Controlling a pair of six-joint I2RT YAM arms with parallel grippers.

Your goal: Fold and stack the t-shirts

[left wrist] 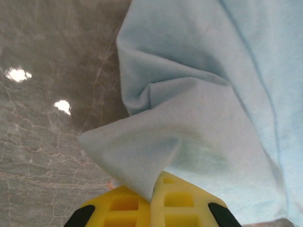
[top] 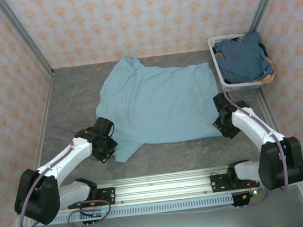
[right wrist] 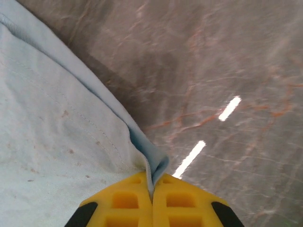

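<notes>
A light sky-blue t-shirt point(top: 158, 101) lies spread on the grey table, plain side up. My left gripper point(top: 107, 147) is shut on its near left corner; in the left wrist view the yellow fingers point(left wrist: 128, 208) pinch a raised point of the cloth point(left wrist: 137, 156). At the shirt's near right corner my right gripper point(top: 223, 120) is shut too, with the folded hem point(right wrist: 150, 163) clamped between its yellow fingers point(right wrist: 125, 203). Darker slate-blue t-shirts point(top: 243, 56) sit heaped in the basket.
A white plastic laundry basket point(top: 225, 80) stands at the back right, against the right wall. Patterned walls close in the table on three sides. Bare grey table point(top: 73, 95) lies left of the shirt.
</notes>
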